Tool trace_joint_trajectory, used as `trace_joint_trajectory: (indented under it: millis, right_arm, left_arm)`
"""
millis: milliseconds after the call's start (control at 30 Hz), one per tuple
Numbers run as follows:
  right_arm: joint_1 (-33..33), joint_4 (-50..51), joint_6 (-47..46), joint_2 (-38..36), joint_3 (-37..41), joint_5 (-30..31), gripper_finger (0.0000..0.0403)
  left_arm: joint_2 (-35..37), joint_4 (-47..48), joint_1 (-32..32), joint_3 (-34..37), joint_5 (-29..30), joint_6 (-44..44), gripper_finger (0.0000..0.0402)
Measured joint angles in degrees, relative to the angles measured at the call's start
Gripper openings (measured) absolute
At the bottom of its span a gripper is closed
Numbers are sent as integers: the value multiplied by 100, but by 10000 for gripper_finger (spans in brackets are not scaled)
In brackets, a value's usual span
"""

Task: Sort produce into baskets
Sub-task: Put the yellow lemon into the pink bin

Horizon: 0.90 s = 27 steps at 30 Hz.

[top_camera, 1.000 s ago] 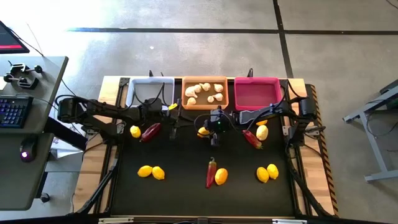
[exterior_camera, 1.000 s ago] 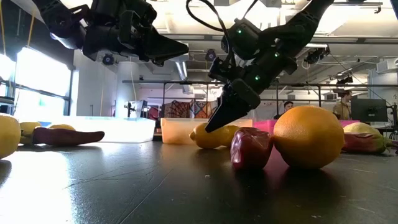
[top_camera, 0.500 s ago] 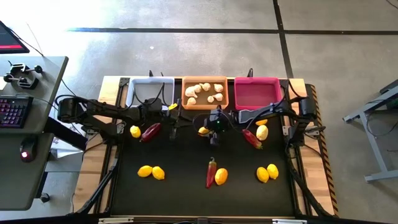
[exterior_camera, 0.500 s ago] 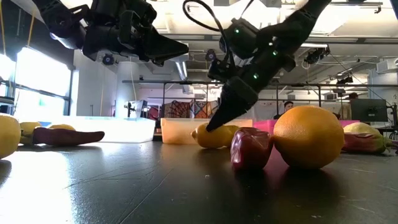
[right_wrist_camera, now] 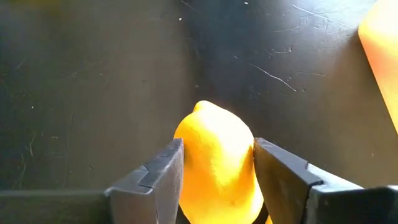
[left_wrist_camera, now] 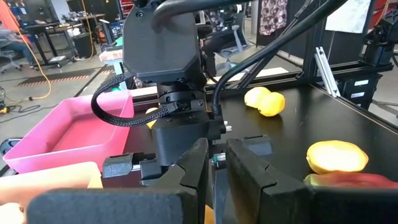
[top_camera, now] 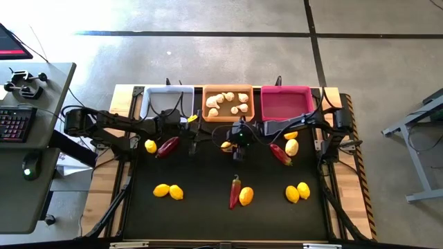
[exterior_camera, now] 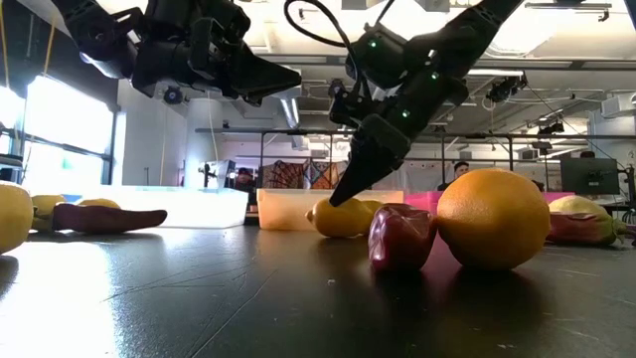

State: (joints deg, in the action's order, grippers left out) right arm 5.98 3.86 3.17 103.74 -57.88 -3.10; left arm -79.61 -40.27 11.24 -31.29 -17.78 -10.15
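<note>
Lemon (right_wrist_camera: 216,163) on the mat before the orange basket (top_camera: 229,102), clasped between right gripper (top_camera: 229,144) fingers (right_wrist_camera: 152,180) | left gripper (top_camera: 196,133) beside it, nearly closed, empty | chili (top_camera: 236,191) and another lemon (top_camera: 246,196) nearer the front | three baskets; two lemons (top_camera: 169,191) far left.

Yellow, dark red and three bright bins on a black mat

Between the right gripper's (right_wrist_camera: 214,168) dark grey fingers sits a glossy yellow lemon (right_wrist_camera: 216,163) on the scuffed black table (top_camera: 208,207). Just beyond it stand the orange basket (top_camera: 228,114) of pale cream garlic (top_camera: 226,102), a magenta pink basket (top_camera: 285,105) and a white basket (top_camera: 166,92). Dark red chili peppers (top_camera: 234,191) and more yellow lemons (top_camera: 168,191) dot the mat nearer to us.
</note>
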Motion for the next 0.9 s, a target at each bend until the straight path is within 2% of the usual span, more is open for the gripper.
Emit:
trace_joint_trajectory:
  millis: [333,600,733,900]
  right_arm:
    - [-60,85,-337,22,56,178,221]
    - [-15,89,-297,161,-16,35,223]
    - [8,231,-320,190,-221,-170,201]
    - [-88,963,-320,174,-691,-117,147]
  left_arm:
    - [0,1,-1,0,-1,0,42]
    - [0,2,-1,0,-1,0,42]
    - [0,6,-1,0,-2,-4,42]
    - [0,11,0,0,-2,-2,42]
